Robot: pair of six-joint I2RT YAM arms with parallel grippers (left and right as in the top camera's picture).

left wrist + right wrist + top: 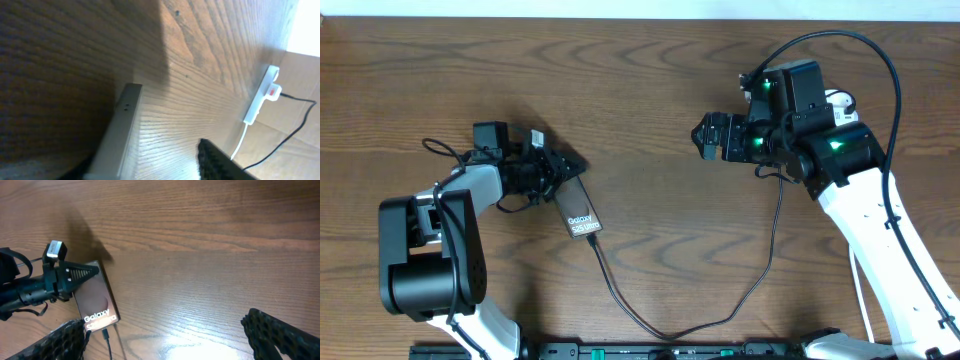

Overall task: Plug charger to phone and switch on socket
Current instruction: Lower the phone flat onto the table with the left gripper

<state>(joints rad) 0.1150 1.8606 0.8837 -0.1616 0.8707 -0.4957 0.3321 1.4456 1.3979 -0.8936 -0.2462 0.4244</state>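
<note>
Left arm: I saw it folded at the left, forearm reaching rightward, wrist low.
Left gripper (563,166): jaws partly parted, with one finger (220,162) standing clear.
Right arm: stretched up from lower right, wrist turned leftward.
Right gripper (702,137): jaws spread wide, empty, with the fingers (280,330) at opposite edges of its wrist view.

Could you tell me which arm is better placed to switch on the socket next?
Probably the right. The socket lies by the right arm, and the right gripper is open and empty; the left gripper is at the phone, far from it.
</note>
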